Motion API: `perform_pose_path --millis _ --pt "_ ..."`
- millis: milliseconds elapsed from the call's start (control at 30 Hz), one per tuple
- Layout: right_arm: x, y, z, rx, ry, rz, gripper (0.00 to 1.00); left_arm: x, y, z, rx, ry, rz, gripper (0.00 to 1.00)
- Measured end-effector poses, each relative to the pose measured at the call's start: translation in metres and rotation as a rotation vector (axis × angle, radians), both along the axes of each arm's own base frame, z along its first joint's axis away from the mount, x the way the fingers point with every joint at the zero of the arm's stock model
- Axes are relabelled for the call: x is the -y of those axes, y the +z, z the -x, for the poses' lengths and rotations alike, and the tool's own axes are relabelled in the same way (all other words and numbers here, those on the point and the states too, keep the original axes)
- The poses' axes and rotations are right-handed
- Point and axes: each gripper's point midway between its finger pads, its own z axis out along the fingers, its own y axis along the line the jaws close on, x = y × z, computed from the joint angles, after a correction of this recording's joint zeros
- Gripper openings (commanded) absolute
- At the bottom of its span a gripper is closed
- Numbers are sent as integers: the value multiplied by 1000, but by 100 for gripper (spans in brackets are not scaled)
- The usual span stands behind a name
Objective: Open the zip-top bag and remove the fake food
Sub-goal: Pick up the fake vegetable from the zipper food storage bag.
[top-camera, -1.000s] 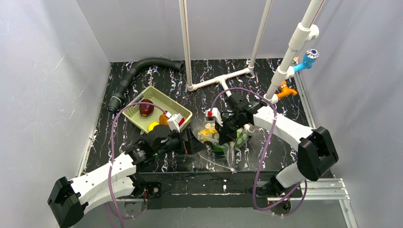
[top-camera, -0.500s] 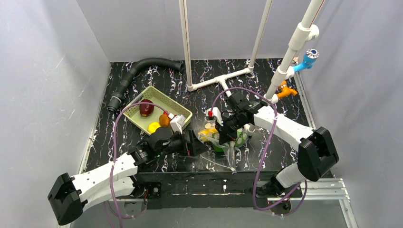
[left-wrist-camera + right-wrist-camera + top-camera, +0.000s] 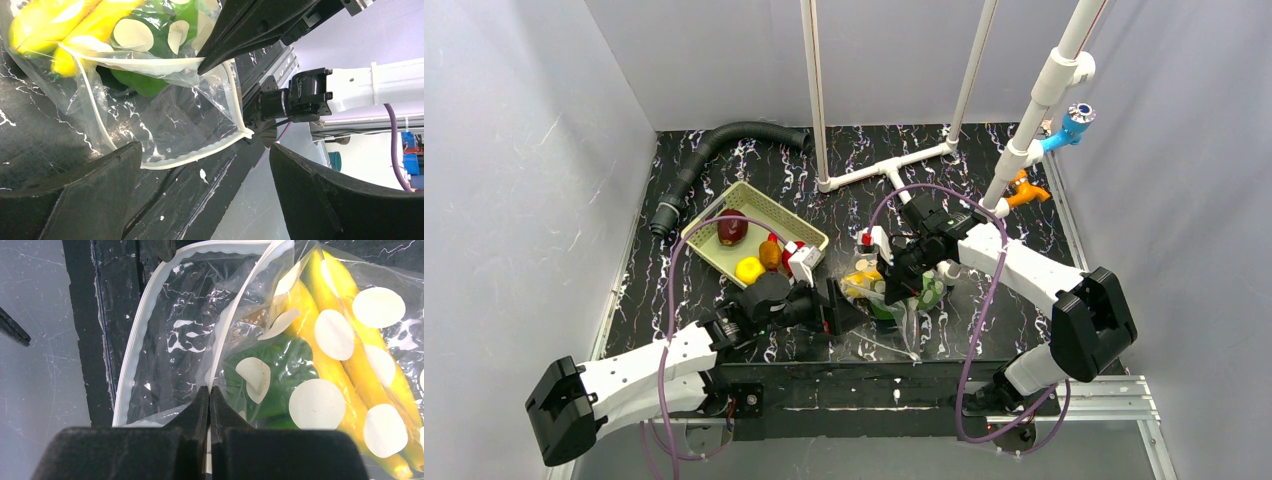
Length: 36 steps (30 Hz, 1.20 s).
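At centre of the table [image 3: 864,150], near its front edge, the zip-top bag [image 3: 894,300] lies with its mouth gaping; right gripper [image 3: 209,390] pinched shut on the upper lip; left gripper [image 3: 200,150] spread wide, empty, facing that mouth; yellow banana [image 3: 345,340] and green piece [image 3: 272,365] inside (other fake food sits in the basket [image 3: 809,232]). Judgement: hold the lip high; enter low and straight; close on fruit alone, never film.
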Motion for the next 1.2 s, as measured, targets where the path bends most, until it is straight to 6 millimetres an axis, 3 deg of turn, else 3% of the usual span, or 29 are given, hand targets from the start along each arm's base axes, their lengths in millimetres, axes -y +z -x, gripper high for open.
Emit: perform_pose_path --millis 1200 --pt "-1 6 2 -6 2 -27 1 14 -11 12 107 -43 -39 98"
